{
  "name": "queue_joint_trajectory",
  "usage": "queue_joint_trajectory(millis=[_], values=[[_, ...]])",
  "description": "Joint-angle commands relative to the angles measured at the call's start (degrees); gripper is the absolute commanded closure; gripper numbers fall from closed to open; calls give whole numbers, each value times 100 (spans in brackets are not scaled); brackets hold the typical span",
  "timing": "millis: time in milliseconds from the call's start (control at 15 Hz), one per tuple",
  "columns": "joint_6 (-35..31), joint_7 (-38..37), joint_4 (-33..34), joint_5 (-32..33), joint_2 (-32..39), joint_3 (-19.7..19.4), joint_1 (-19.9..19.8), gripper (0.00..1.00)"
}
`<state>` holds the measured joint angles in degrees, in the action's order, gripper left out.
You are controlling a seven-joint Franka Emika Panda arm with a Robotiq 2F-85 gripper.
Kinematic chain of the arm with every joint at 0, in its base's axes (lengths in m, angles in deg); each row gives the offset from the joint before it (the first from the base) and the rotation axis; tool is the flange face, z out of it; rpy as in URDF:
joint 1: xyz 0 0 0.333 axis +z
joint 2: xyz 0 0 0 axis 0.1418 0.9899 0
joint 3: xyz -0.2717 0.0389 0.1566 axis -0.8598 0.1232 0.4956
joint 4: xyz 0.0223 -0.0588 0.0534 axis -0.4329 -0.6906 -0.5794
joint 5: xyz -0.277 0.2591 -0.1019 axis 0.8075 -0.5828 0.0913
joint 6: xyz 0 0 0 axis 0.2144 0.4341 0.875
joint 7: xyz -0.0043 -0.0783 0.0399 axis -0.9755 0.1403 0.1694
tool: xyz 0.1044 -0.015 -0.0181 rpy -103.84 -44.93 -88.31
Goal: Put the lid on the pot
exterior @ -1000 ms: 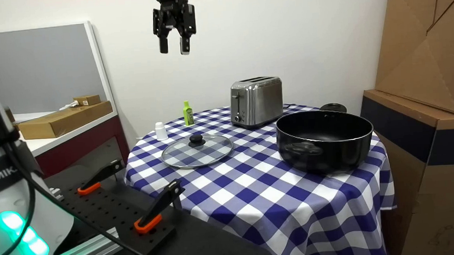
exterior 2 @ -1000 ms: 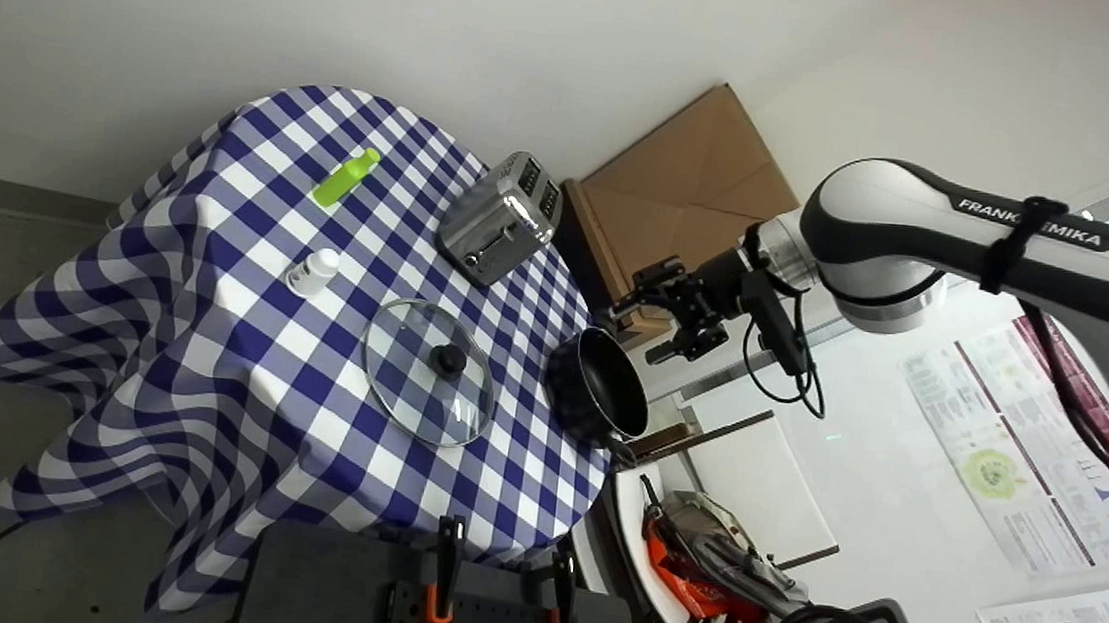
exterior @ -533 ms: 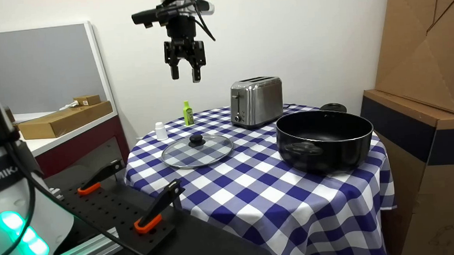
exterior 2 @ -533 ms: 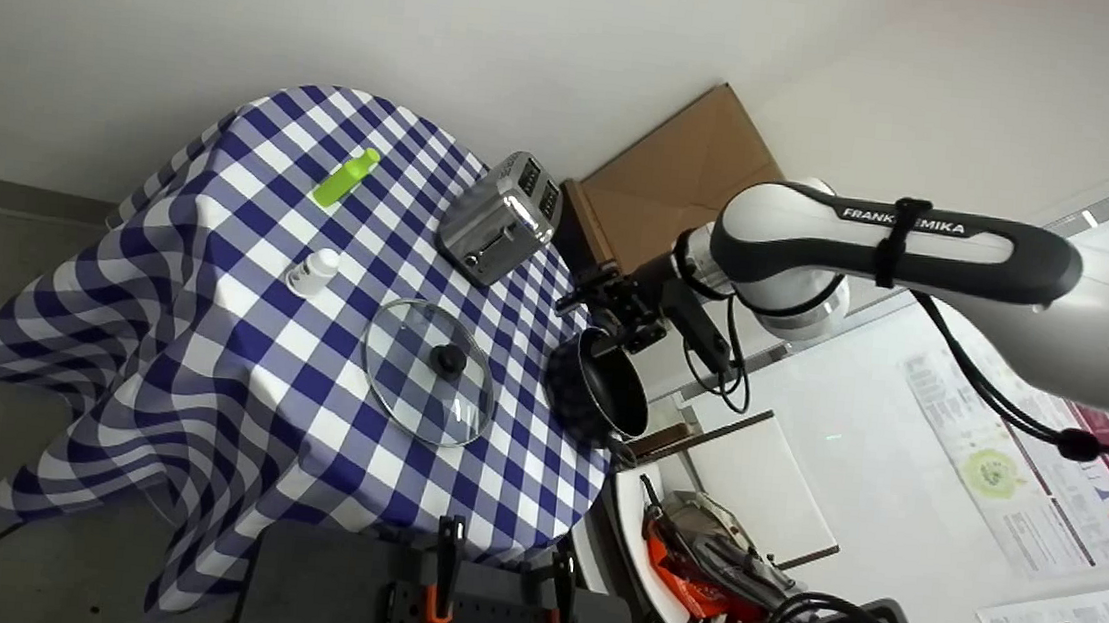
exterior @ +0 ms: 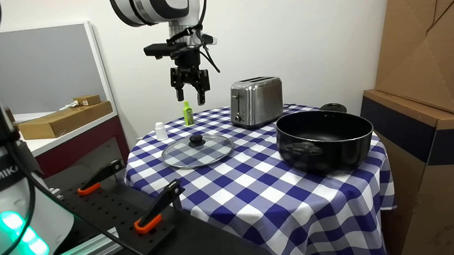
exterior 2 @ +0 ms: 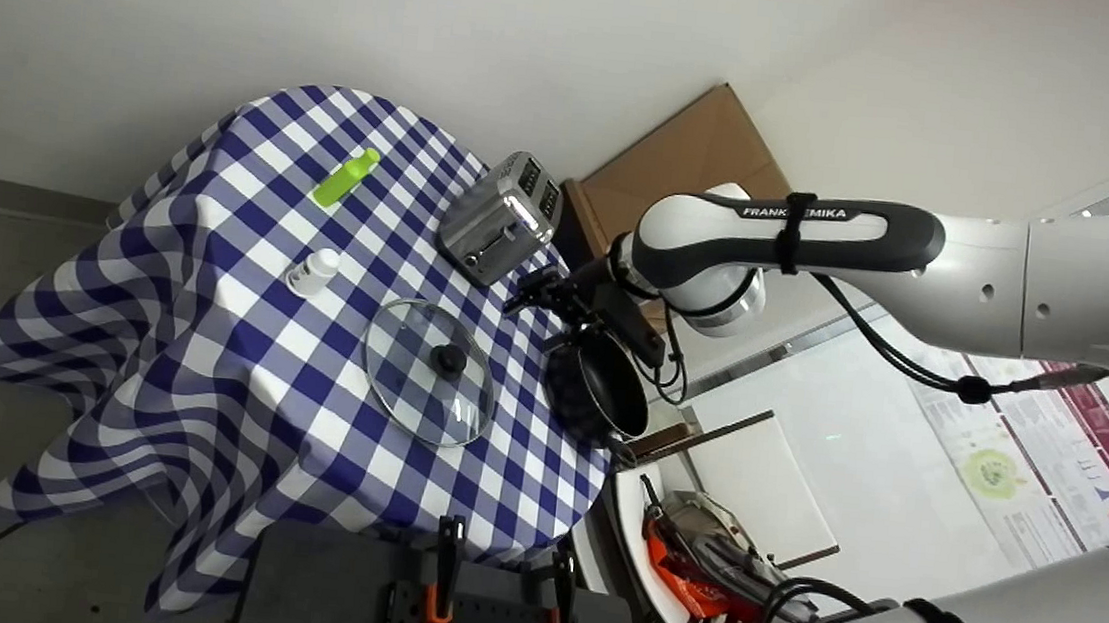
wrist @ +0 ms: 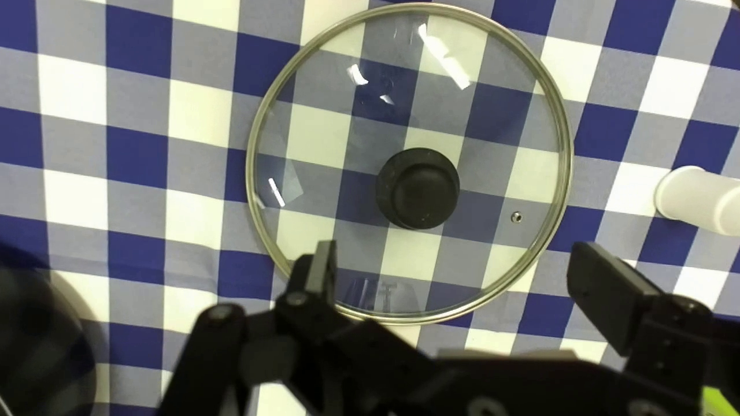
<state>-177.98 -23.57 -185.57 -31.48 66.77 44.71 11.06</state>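
Note:
The glass lid [exterior: 197, 140] lies flat on the checked tablecloth with its dark knob up. It also shows in an exterior view [exterior 2: 448, 362] and in the wrist view [wrist: 417, 188]. The black pot [exterior: 325, 153] stands uncovered to one side of it; it shows in both exterior views [exterior 2: 572, 393] and partly, dark, at the lower left of the wrist view [wrist: 40, 341]. My gripper [exterior: 190, 101] is open and empty, fingers pointing down, in the air above the table and apart from the lid. In the wrist view, the knob lies ahead of the spread fingertips [wrist: 454, 249].
A steel toaster [exterior: 257, 102] stands behind the lid and pot. A green bottle [exterior: 188, 115] and a white bottle [exterior: 161, 131] stand near the lid. Cardboard boxes [exterior: 423, 52] stand beyond the pot. Clamps [exterior: 159, 206] sit at the robot's base plate.
My gripper has come down a long way toward the table and slightly sideways, staying open. The lid, pot and other objects have not moved.

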Motion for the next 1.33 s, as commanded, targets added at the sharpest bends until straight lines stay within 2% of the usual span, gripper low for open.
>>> queue_joint_trajectory(millis=[0, 533, 1267], values=[[-267, 135, 303, 55, 526, 26, 19, 0], [-601, 247, 462, 77, 1110, 37, 14, 0], [-859, 230, 442, 457, 1655, -105, 53, 0]])
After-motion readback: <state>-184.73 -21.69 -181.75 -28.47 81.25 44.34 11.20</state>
